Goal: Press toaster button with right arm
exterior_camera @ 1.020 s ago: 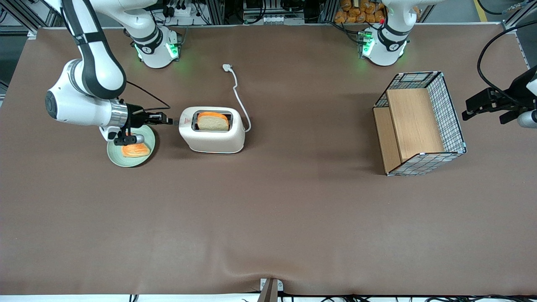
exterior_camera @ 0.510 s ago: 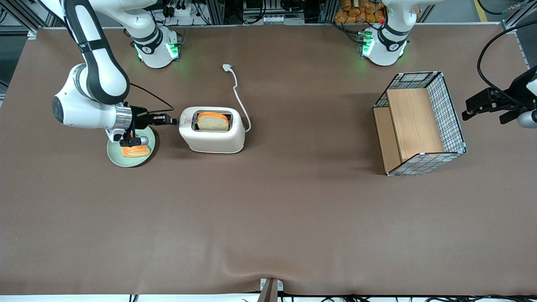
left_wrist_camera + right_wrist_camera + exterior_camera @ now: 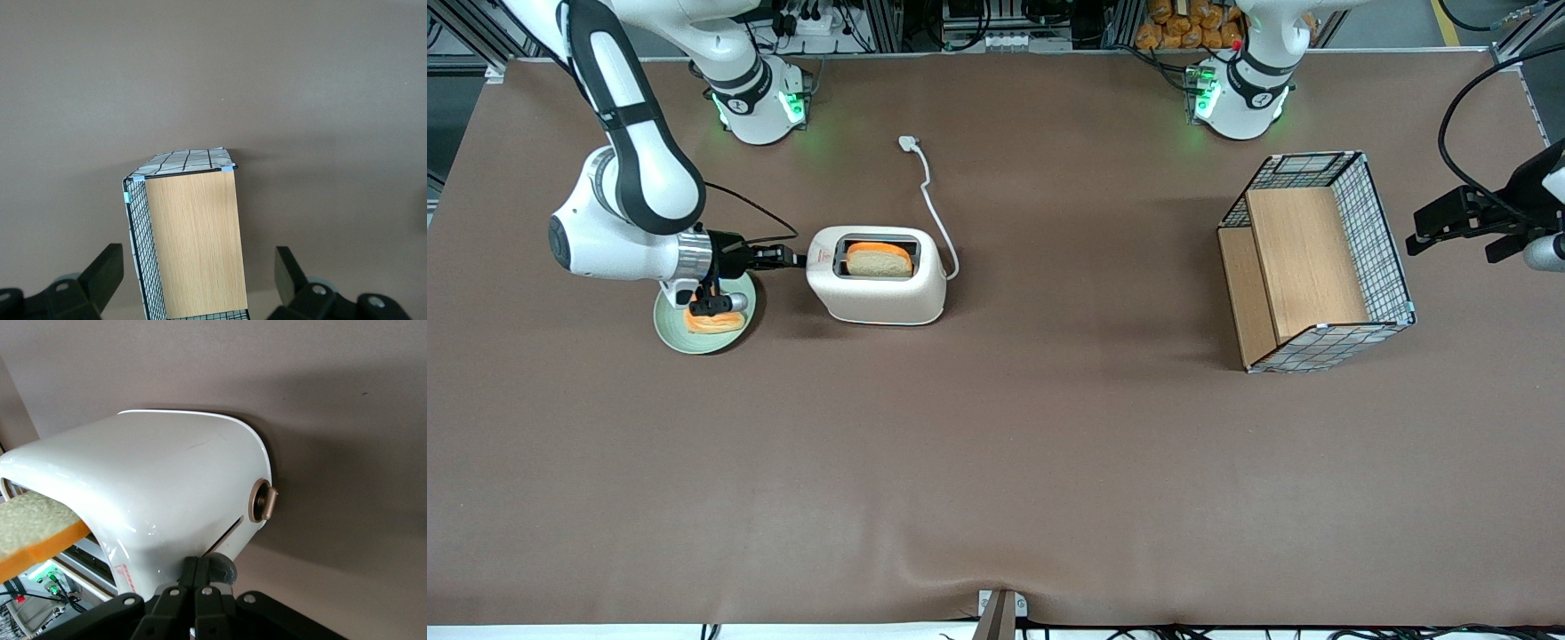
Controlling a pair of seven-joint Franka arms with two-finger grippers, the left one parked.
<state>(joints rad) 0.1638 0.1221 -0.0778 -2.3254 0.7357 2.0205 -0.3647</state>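
Observation:
The cream-white toaster [image 3: 876, 283] stands on the brown table toward the working arm's end, with a bread slice [image 3: 879, 259] in its top slot. The right arm [image 3: 633, 169] reaches in level with the table, and its black gripper [image 3: 795, 259] is at the toaster's narrow end face with the red logo. In the right wrist view the gripper [image 3: 197, 564] is shut, its fingertips pressed together against that face on the grey toaster button [image 3: 225, 569]. A bronze knob [image 3: 261, 501] sits on the same face, beside the lever slot. The bread slice [image 3: 37, 530] sticks out of the slot.
A green plate [image 3: 665, 331] with an orange-crusted bread piece [image 3: 713, 322] lies under the wrist. The toaster's white cord [image 3: 934, 209] runs to a plug [image 3: 908, 142] farther from the front camera. A wire basket with a wooden shelf [image 3: 1316, 262] stands toward the parked arm's end.
The right arm has shifted toward the toaster, bringing the shut gripper against its end face. The bread slice sits slightly lower in the slot than before.

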